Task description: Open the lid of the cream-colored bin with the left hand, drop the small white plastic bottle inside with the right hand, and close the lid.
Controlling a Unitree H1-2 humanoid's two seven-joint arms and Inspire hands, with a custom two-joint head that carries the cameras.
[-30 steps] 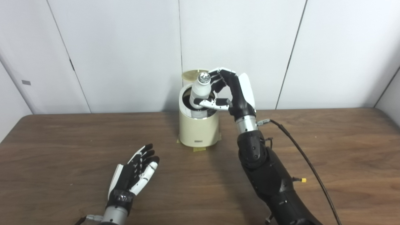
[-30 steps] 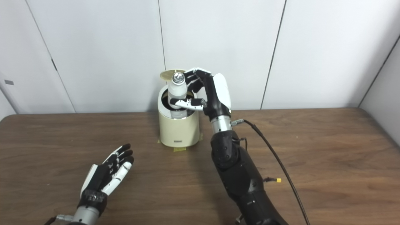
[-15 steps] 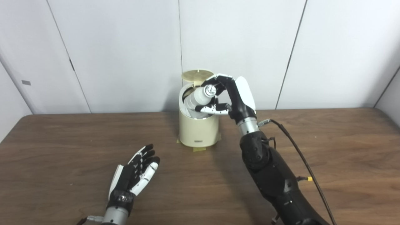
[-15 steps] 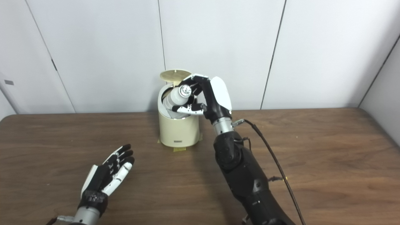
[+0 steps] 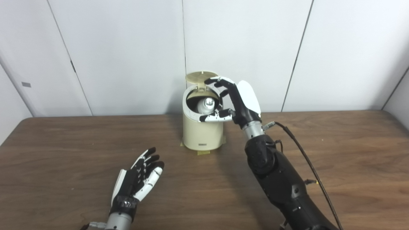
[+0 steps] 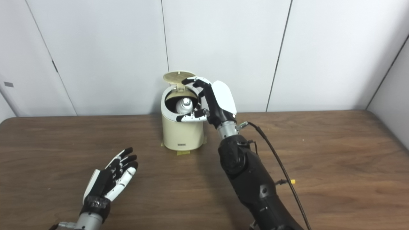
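Wooden tabletop [image 5: 335, 153], cream bin [image 5: 203, 134] at the middle of its far edge, lid [image 5: 200, 76] standing up at the back. We see the white bottle [image 5: 207, 105] now down inside the bin; a second ago the right hand [image 5: 235, 100] held it over the opening. That hand's fingers are spread, gripping nothing. Left hand [image 5: 139, 180] lies open near the front edge, unchanged. We judge the drop done; next, withdraw and close the lid.
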